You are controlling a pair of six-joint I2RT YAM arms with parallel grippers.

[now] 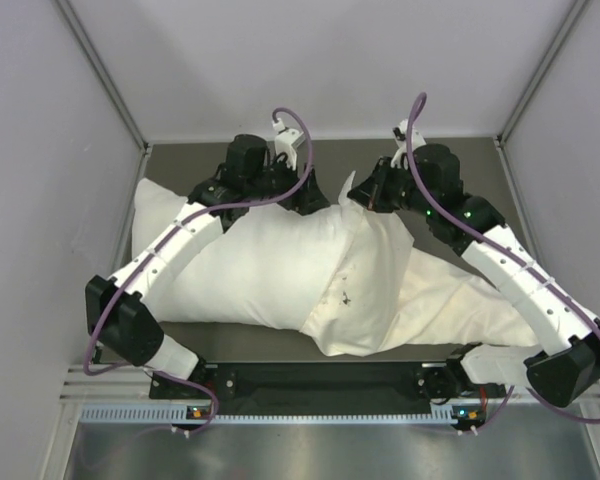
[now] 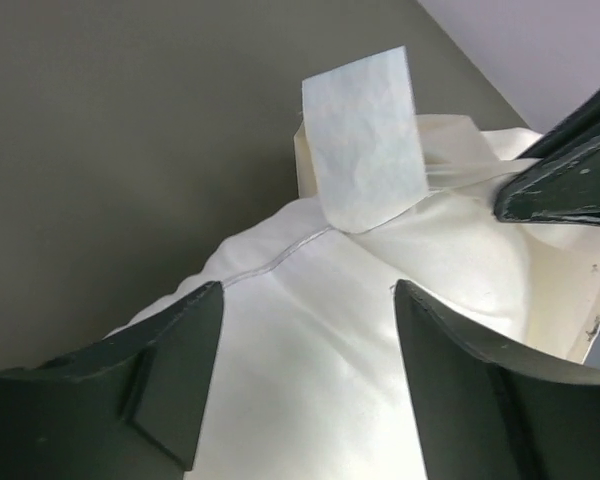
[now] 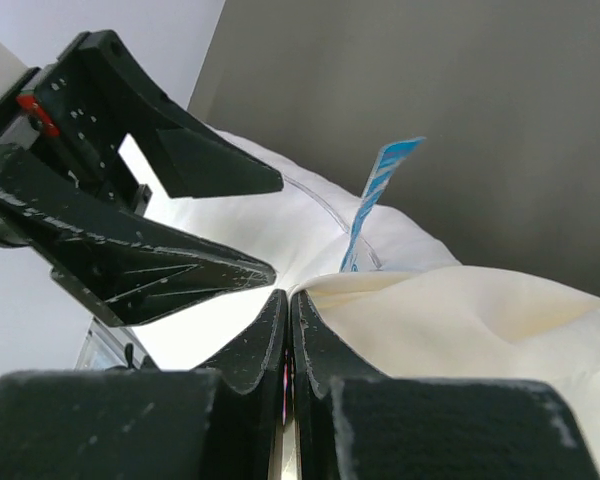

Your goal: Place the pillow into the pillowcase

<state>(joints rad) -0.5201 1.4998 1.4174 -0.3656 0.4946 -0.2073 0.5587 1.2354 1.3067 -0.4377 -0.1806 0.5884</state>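
cream pillowcase (image 1: 380,290) partly over white pillow (image 1: 260,270) | label (image 2: 365,140) sticking up | left pincer (image 2: 308,290) open | right pincer (image 3: 285,293) pinching pillowcase

Bright white pillow (image 1: 260,270), cream pillowcase (image 1: 380,290), white label (image 3: 380,190) striped blue, dark olive-grey table (image 1: 190,160), purple cables (image 1: 306,140)

My top camera sits above and behind me, looking down on the whole surface (image 1: 480,160). The camera on my left claw (image 2: 309,287) and the one on my right claw (image 3: 288,295) each look out past their own fingers, very near the cloth. They face each other, sharing the tag (image 2: 365,140) on the pillow (image 2: 310,400) and the pillowcase (image 3: 460,320) edge.
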